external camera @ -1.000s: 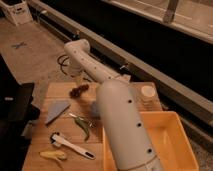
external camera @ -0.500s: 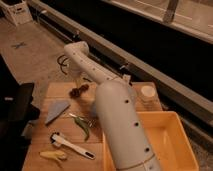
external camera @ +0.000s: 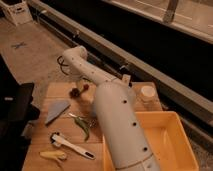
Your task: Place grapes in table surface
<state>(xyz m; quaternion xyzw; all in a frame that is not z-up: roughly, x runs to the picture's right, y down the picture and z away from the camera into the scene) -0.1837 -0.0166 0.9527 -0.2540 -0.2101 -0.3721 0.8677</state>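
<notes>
The grapes [external camera: 75,92] are a small dark reddish cluster at the far left part of the light wooden table surface [external camera: 62,131]. I cannot tell whether they rest on the wood or hang just above it. My white arm reaches from the bottom of the view over the table, bends at an elbow [external camera: 75,55] and comes down toward the grapes. The gripper [external camera: 81,85] is right at the grapes, mostly hidden by the arm's last link.
A big yellow bin [external camera: 172,125] fills the table's right side, with a white cup [external camera: 147,93] behind it. A grey wedge [external camera: 55,111], a green pepper [external camera: 83,128], a white-handled tool [external camera: 73,146] and a yellow piece [external camera: 53,155] lie on the left. A dark object [external camera: 17,107] stands off the left edge.
The arm has shifted only slightly over the table; the grapes stay at the same spot near the far left of the table.
</notes>
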